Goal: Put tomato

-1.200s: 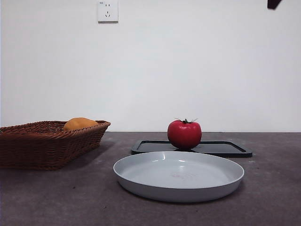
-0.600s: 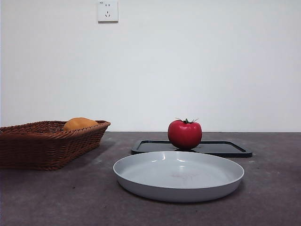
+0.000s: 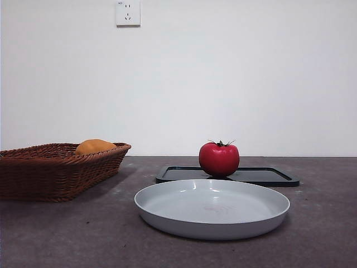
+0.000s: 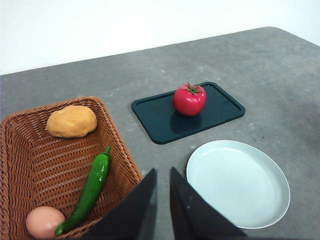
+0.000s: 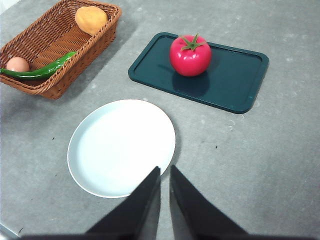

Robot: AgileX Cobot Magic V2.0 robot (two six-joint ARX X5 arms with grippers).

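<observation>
The red tomato (image 3: 219,159) with a green stem stands upright on the dark tray (image 3: 262,176) behind the grey plate (image 3: 212,209). It also shows in the left wrist view (image 4: 189,99) and the right wrist view (image 5: 190,55). My left gripper (image 4: 161,175) is shut and empty, held high above the table between the basket and the plate. My right gripper (image 5: 165,172) is shut and empty, held high above the near side of the plate (image 5: 121,146). Neither gripper shows in the front view.
A brown wicker basket (image 3: 56,167) stands at the left with an orange rounded item (image 3: 95,147), a green pepper (image 4: 92,187) and an egg (image 4: 44,222) inside. A wall socket (image 3: 128,13) is on the white wall behind.
A black arm tip at the top right corner of the front view has gone out of sight. The tomato, plate, tray and basket have not moved.
</observation>
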